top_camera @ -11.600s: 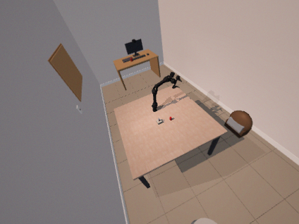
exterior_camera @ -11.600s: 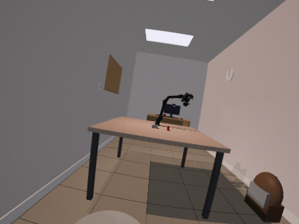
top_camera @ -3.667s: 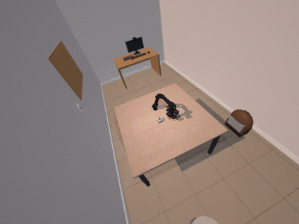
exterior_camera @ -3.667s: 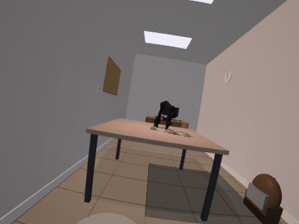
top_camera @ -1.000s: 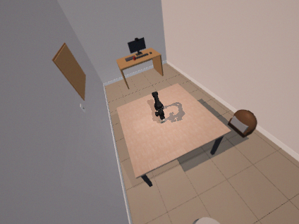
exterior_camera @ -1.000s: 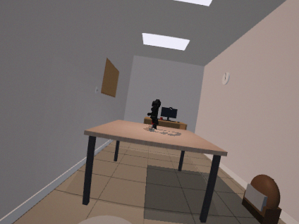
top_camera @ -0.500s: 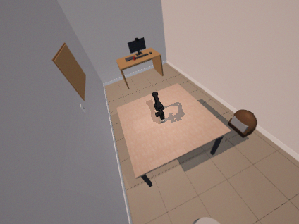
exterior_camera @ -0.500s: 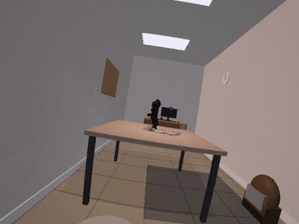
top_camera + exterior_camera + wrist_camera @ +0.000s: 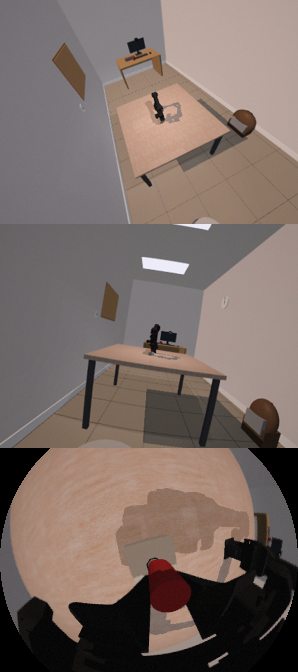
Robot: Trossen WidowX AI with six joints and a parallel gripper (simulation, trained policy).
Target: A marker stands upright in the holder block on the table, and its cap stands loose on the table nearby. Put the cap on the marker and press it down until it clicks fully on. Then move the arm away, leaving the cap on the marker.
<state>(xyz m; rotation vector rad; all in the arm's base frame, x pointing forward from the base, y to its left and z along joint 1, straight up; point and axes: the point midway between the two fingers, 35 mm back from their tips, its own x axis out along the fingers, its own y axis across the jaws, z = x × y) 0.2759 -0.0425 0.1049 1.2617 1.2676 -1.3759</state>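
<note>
My gripper (image 9: pixel 161 576) (image 9: pixel 162 120) is shut on the red cap (image 9: pixel 170 593), whose wide end faces the wrist camera. The cap's narrow far end lies over the pale grey holder block (image 9: pixel 135 554) (image 9: pixel 151 353) in the wrist view. A small dark ring (image 9: pixel 152 561) shows just at that narrow end. The marker is otherwise hidden behind the cap, and I cannot tell how far the cap is over it. In the exterior view a speck of red shows at the fingers, just above the block.
The wooden table (image 9: pixel 151 151) (image 9: pixel 123 359) carries the arm and its shadow. A desk (image 9: pixel 123 64) with a monitor (image 9: pixel 136 45) stands beyond the table's far edge. A brown rounded object (image 9: pixel 244 120) (image 9: pixel 264 414) is on the floor to the right.
</note>
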